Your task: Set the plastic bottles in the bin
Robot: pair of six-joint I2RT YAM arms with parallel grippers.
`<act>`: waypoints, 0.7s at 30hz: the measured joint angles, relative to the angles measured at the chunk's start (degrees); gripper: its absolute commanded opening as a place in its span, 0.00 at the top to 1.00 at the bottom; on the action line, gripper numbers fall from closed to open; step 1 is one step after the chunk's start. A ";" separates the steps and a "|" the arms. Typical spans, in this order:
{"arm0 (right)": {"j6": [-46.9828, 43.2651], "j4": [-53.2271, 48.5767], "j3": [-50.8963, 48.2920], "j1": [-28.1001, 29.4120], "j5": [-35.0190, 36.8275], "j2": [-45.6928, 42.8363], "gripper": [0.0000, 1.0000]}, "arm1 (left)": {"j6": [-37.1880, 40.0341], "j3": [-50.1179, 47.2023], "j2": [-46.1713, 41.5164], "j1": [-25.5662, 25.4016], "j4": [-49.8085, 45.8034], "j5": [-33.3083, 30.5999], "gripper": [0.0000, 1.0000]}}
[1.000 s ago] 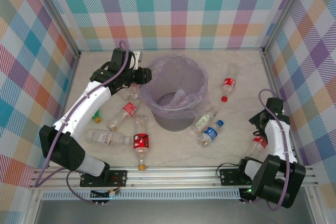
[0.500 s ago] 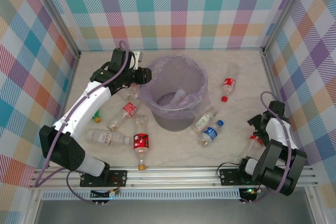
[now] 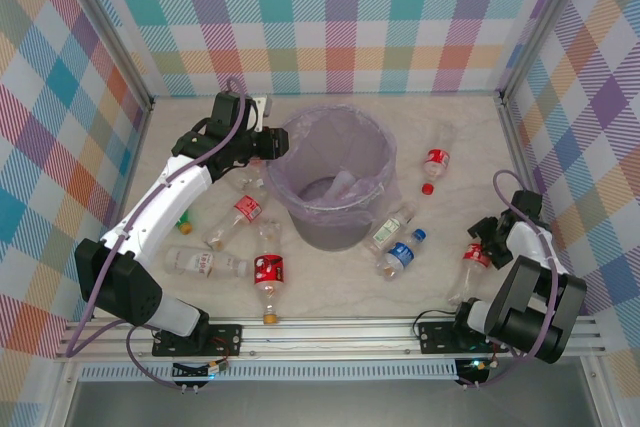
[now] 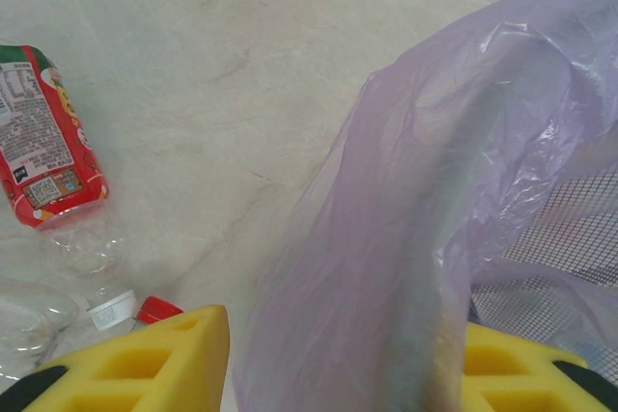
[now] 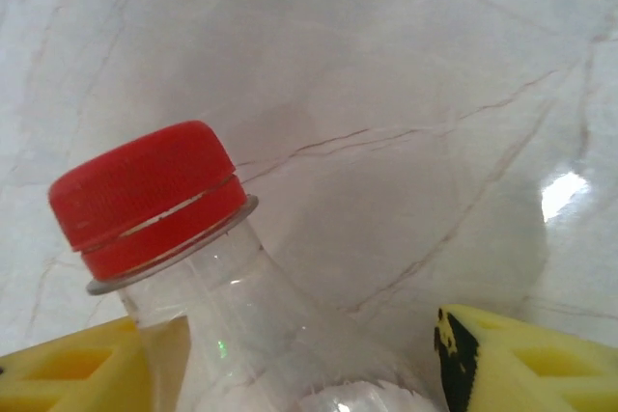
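- The left hand straddles the lavender-bagged rim of the bin, which stands mid-surface.
- The right hand straddles the neck of a red-capped bottle near the right edge of the surface. I cannot tell whether its fingers press it.
- Other plastic bottles lie flat around the bin: several to its left, two just right of it, and one farther back on the right.
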 measured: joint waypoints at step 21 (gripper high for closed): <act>-3.61 -9.42 11.21 0.02 -13.99 -15.21 0.44 | -0.42 6.01 4.83 -1.44 -3.04 -2.49 0.53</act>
